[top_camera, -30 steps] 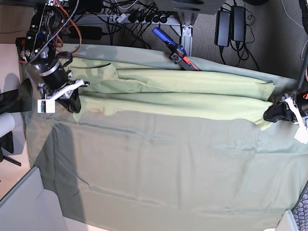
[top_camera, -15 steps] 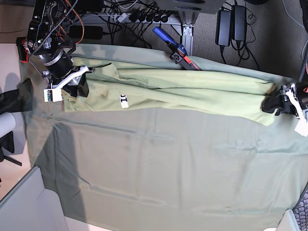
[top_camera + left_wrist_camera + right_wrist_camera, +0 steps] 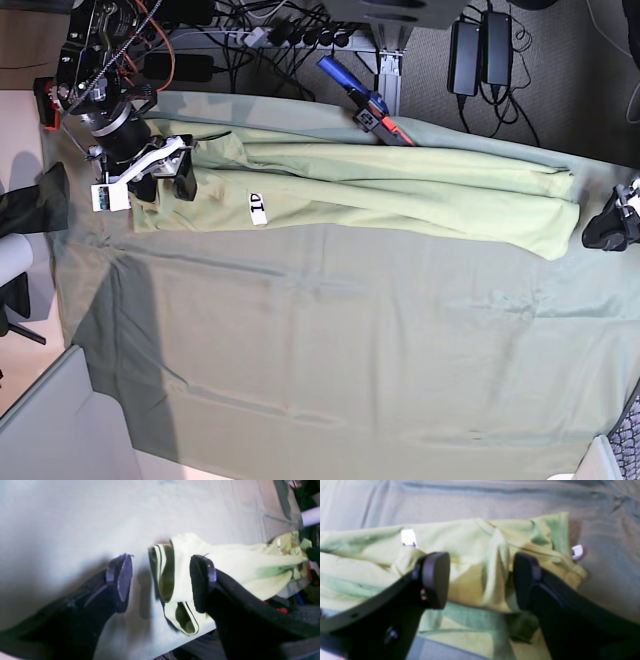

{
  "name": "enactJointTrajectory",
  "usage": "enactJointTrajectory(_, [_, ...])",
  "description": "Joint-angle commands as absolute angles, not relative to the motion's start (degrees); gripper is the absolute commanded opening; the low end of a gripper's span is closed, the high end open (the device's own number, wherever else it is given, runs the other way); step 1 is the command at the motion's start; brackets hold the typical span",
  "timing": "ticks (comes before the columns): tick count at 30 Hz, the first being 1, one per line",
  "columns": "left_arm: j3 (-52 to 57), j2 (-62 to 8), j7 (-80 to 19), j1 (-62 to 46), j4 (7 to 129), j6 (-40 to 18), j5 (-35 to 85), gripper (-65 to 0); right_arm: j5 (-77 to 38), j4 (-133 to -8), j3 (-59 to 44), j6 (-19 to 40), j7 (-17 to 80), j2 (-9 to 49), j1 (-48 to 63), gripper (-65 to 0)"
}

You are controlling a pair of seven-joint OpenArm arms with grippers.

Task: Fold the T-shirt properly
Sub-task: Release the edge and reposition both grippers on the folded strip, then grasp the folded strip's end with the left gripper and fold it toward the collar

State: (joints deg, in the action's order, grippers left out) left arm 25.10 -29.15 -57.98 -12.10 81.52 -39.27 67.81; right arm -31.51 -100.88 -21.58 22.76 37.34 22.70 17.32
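The left gripper (image 3: 161,580) has its jaws spread apart with nothing clasped between them, and the right gripper (image 3: 481,581) is likewise released, its two fingers parted over the shirt, a raised fold of cloth standing in the gap between them. The left gripper sits just beyond one end of the shirt, at the right edge of the base view, where only the front of it shows. The right arm (image 3: 105,95) reaches down from the upper left of the base view, its fingers pointing down onto the other end of the shirt. Compared with a second ago, both grippers have let go: the left one, then closed at the shirt's end, has pulled away to the side, and the right one, then shut at the near edge, has opened and now sits a little farther from the near side of the table. The shirt (image 3: 400,195) lies in a long, narrow strip across the far part of the grey-green cloth (image 3: 370,340), between the two grippers, with layered folds and a bunched area by the right arm. Its near edge by the right gripper, bunched before, now lies flatter, and a white tag (image 3: 257,208) with dark marks has come into sight there. Past the cloth's far edge lies a blue and red tool (image 3: 365,100), with two black adapters (image 3: 480,52) and their cables near it.
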Motion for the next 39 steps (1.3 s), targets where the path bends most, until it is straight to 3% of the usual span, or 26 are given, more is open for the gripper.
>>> enactJointTrajectory(1, [25.41, -29.34, -57.21, -12.73, 82.43, -40.0, 69.67, -25.4, -31.94, -101.8, -22.17, 23.38, 36.07, 23.4, 16.99, -25.1])
enactJointTrajectory(13, [25.41, -19.92, -54.96, -14.61, 82.43, -40.0, 67.83, -25.4, -31.92, -101.8, -22.15, 23.4, 36.07, 20.62, 16.88, -25.1])
enactJointTrajectory(25, [25.41, -19.68, -49.91, -14.59, 82.43, -40.0, 58.57, -25.4, -31.94, -101.8, -22.15, 23.38, 36.05, 20.62, 16.86, -25.1])
enactJointTrajectory(39, [23.83, -17.45, -52.66, -14.63, 82.43, -40.0, 61.47, -25.4, -31.97, -101.8, -22.15, 23.38, 36.01, 20.6, 16.86, -25.1])
